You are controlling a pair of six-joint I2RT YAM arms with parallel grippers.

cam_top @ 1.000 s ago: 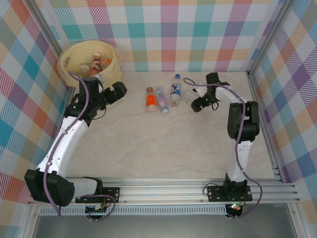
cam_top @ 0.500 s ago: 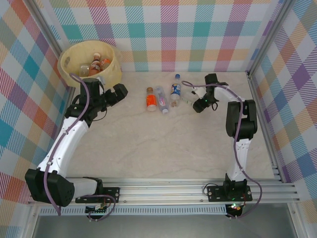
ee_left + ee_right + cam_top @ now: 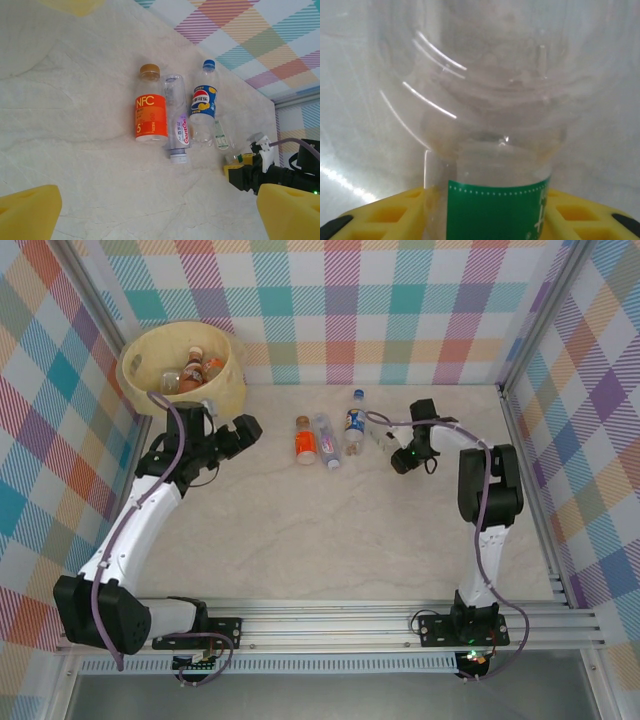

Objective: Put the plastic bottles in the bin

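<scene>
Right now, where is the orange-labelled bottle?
In the top view the orange-labelled bottle lies on the table, far middle, leftmost of the row, beside the clear purple-labelled bottle; the bin stands further left.

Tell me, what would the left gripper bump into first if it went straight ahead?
Probably the orange-labelled bottle lying on the table; depth is unclear, so it might touch the table first.

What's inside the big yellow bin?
A few bottles lie inside the bin, some orange or brown. Anything beneath them is hidden.
</scene>
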